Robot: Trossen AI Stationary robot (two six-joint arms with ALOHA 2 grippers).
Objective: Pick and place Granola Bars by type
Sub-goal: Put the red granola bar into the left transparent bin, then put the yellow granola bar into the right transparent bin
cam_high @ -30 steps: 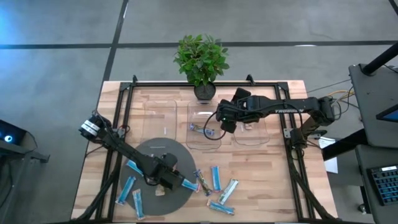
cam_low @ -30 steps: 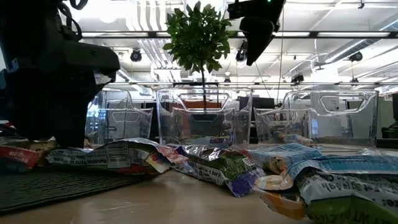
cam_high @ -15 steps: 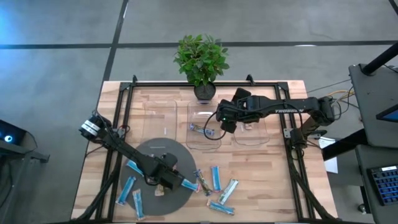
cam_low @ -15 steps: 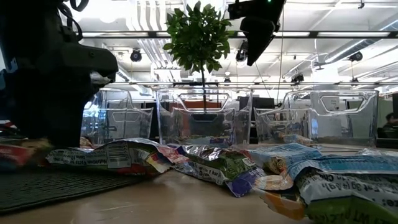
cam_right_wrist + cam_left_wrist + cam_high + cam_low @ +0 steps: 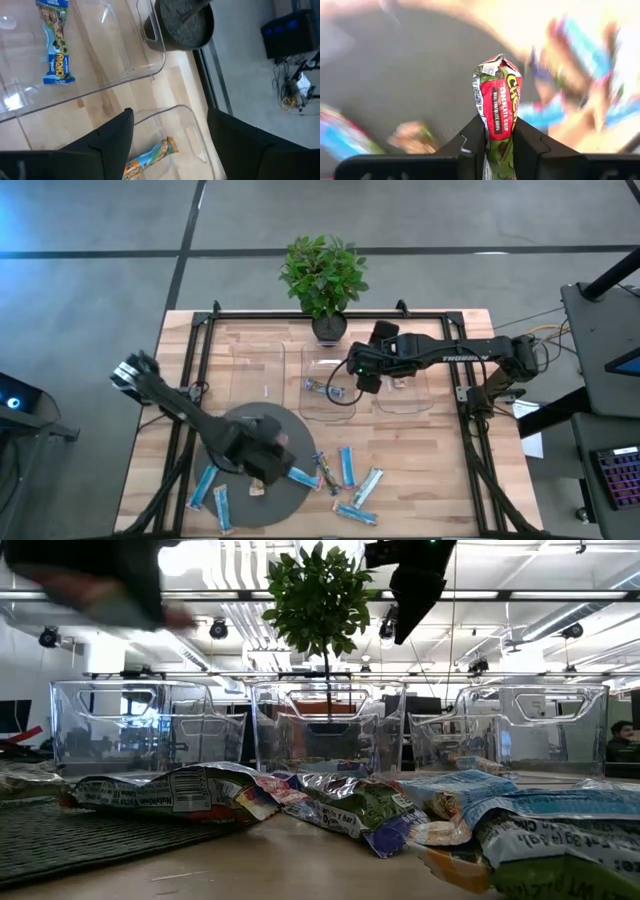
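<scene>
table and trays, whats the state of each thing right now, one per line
left hand: shut on a red and green bar, lifted off the mat
right hand: open, empty, above the trays
middle tray: holds one blue bar
right tray: holds one bar
left tray: no bar visible in it
loose bars: lying flat on the table, unsorted
plant: upright

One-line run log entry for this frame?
left gripper: shut on red-green granola bar, over round mat | right gripper: open, above clear trays
</scene>
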